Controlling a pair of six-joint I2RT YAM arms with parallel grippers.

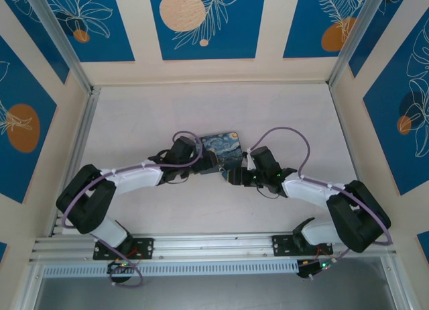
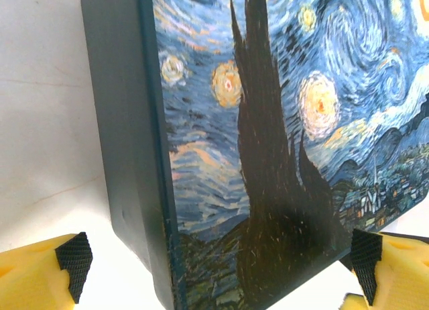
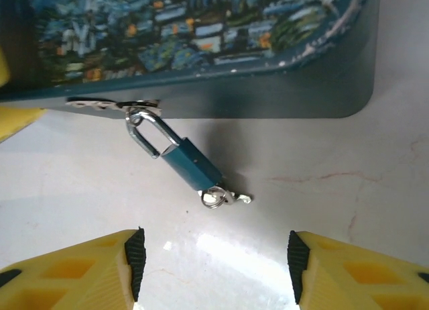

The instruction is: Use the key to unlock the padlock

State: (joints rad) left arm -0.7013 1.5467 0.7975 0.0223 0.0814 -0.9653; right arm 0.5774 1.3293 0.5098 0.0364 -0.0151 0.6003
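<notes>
Backdrop: cream walls hung with blue panels of white leaf drawings and orange discs close in on three sides.
Table: white and flat. In the wrist views it is faintly veined like marble, with a bright glare near the lower edge of the right wrist view.
Box: dark-sided, the lid painted with a swirling blue and yellow night sky. It lies flat near the table's middle.
Padlock: small, with a bluish body and a silvery shackle. It lies on the table just beside the box's dark front wall, slanting down to the right. Only one leg of the shackle meets the body, the other ending free beside it, and the loop passes through a thin metal hasp on that wall.
Key: a tiny silvery sliver at the padlock's lower end, next to a small wire ring. It touches the lock body, but whether it sits in the keyhole I cannot tell.
Left arm: reaches in from the lower left, its wrist at the box's left side.
Left gripper: spread wide, holding nothing. Its yellow fingers with black pads sit in the lower corners of the left wrist view, a corner of the box between them. The left pad stands clear of the dark wall — the right pad's contact with the lid's edge I cannot judge.
Right arm: comes in from the lower right.
Right gripper: fingers parted at a middling width with only bare table between the pads. It points at the key and padlock, near them but apart.
</notes>
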